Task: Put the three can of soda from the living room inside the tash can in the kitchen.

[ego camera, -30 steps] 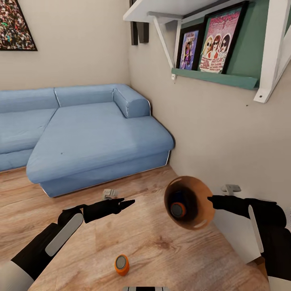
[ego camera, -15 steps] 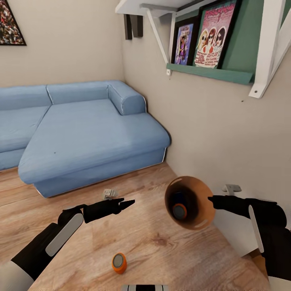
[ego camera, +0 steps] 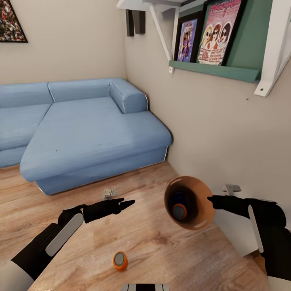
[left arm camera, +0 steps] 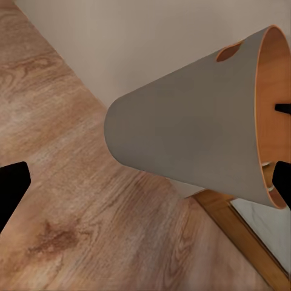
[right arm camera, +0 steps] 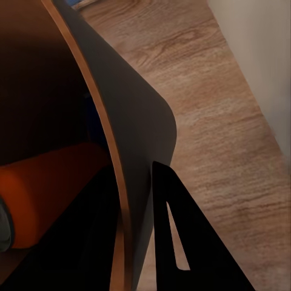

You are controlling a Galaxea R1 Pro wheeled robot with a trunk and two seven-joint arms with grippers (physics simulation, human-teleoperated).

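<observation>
My right gripper (ego camera: 210,199) is shut on the rim of the brown tash can (ego camera: 203,193), holding it off the floor and tipped on its side with the mouth towards me. An orange can of soda (ego camera: 179,211) lies inside, with a dark blue one (ego camera: 178,199) behind it. In the right wrist view the fingers (right arm camera: 176,236) straddle the bin's wall (right arm camera: 130,121), beside the orange can (right arm camera: 48,194). Another orange can (ego camera: 120,260) lies on the wood floor close in front of me. My left gripper (ego camera: 123,203) hovers open left of the bin (left arm camera: 188,139), holding nothing.
A blue sofa (ego camera: 93,133) fills the back left of the living room. A beige wall (ego camera: 210,133) runs along the right, carrying a shelf with framed pictures (ego camera: 214,36). A small grey fitting (ego camera: 109,194) lies on the floor by the sofa, and another (ego camera: 230,188) is at the wall.
The head camera has shifted, so the sofa and shelf have moved in the picture. Both arms and the held bin keep their places relative to me.
</observation>
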